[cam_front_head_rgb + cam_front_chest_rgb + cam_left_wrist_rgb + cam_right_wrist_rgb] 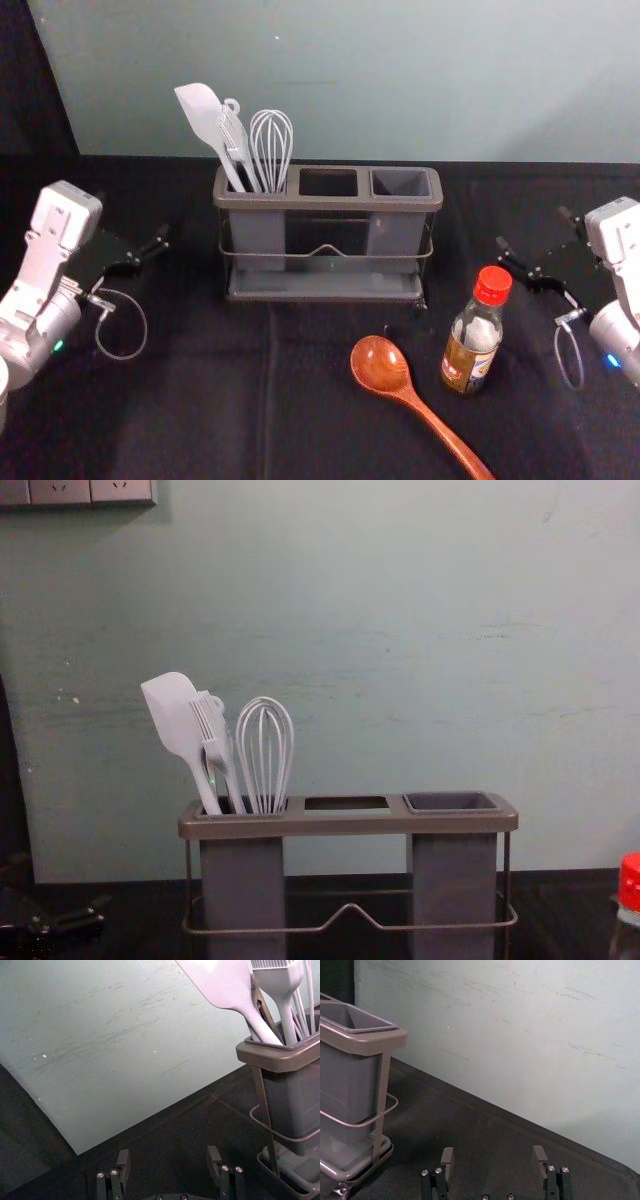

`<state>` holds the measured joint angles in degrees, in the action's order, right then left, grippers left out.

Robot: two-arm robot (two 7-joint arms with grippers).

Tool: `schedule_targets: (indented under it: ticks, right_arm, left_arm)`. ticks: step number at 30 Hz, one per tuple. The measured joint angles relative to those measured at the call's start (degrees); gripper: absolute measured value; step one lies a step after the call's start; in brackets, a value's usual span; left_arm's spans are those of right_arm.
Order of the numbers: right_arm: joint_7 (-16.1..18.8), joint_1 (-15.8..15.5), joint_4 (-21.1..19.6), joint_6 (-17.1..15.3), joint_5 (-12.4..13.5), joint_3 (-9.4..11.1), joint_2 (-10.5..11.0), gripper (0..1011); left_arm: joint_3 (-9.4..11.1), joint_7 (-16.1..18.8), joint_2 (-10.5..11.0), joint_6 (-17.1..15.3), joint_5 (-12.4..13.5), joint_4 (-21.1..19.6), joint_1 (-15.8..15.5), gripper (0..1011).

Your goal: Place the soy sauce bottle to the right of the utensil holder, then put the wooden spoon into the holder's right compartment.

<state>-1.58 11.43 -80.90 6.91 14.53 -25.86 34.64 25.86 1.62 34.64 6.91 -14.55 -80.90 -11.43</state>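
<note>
The utensil holder (330, 204) stands upright at the middle back of the table, its right compartment (402, 184) unfilled. The soy sauce bottle (474, 332), red-capped, is upright in front of the holder and off to its right. Left of the bottle lies the wooden spoon (381, 366), bowl toward the holder, handle toward the near edge. My right gripper (532, 248) is beyond the bottle on the right; in the right wrist view the gripper (493, 1162) is open and holds nothing. My left gripper (150, 252) is left of the holder; the left wrist view shows the gripper (169, 1162) open, nothing between its fingers.
A white spatula (208, 122), a brush and a whisk (271, 150) stand in the holder's left compartment. Behind the black-covered table (200, 400) rises a pale green wall (400, 80).
</note>
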Motion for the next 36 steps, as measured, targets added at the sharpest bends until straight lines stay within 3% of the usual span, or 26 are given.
schedule_targets:
  ticks: [36]
  right_arm:
    - [-0.01, -0.2, -0.22, -0.01, -0.03, 0.23, 0.0, 1003]
  left_arm:
    - [0.0, 0.0, 0.0, 0.0, 0.0, 0.0, 0.0, 1005]
